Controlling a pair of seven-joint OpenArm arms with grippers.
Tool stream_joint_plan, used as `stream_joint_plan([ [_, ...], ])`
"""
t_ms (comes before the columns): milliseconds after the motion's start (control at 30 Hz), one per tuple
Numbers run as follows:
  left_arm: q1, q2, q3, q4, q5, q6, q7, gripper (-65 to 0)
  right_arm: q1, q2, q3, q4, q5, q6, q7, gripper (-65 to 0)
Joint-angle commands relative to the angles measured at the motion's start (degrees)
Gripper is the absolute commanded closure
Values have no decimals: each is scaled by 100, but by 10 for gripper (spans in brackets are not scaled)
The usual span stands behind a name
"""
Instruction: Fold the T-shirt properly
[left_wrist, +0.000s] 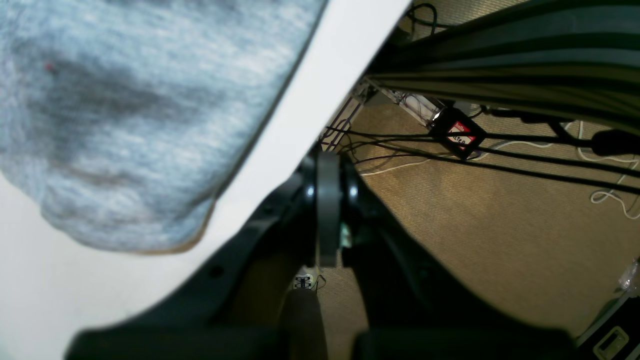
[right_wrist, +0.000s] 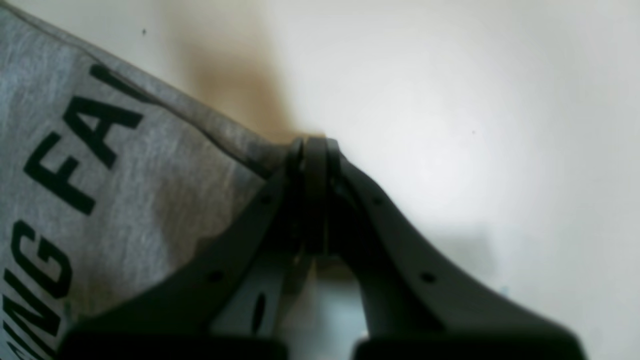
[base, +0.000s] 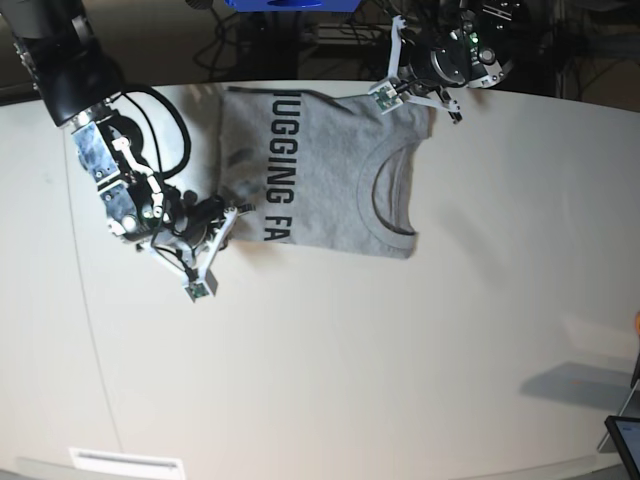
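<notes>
The heather-grey T-shirt (base: 320, 170) lies on the white table (base: 350, 350) with black block lettering (base: 278, 165) face up and its collar (base: 390, 190) to the right. My right gripper (right_wrist: 312, 145) is shut at the shirt's lettered edge (right_wrist: 125, 175), and the cloth runs right up into its fingertips. In the base view that gripper (base: 237, 212) sits at the shirt's lower left corner. My left gripper (left_wrist: 327, 165) is shut on nothing and hangs past the table edge (left_wrist: 320, 85) over the floor. The T-shirt (left_wrist: 125, 125) is off to its left.
Beyond the back table edge are tan carpet, black cables (left_wrist: 500, 150) and a small black box with a red label (left_wrist: 459, 134). The left arm (base: 455, 55) stands at the table's back edge. A dark device (base: 625, 435) sits at the front right corner.
</notes>
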Motion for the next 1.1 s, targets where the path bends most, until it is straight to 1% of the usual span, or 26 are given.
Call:
stream_joint_plan([
  [0,-85,-30,-36,137,10,84,-236,-3,91,52,42,91,10,36,18,-1],
  [167,-41,-30,-19,164,-34,84,-236,-3,108,52,42,73,10,36,9,-1],
  [333,249,-30,34,261,-43,84,-236,-3,258,34,42,65,1,10,-131,-1],
  [500,468,-56,368,278,-34,84,-271,-3,319,34,42,65,1,10,-131,-1],
  [733,592,-39,342,401,-34,84,-324,-2,319,16,42,-173,1,27,-96,-1],
  [833,653,-65,403,410,-34,84,-834,-2,310,16,42,-261,1,27,-96,-1],
  [933,794,-39,403,410,10,84,-1230,-2,302,16,42,-296,1,27,-87,-1],
  [1067,934,-39,324,410,10,84,-1616,-2,302,16,42,-296,1,27,-96,-1],
])
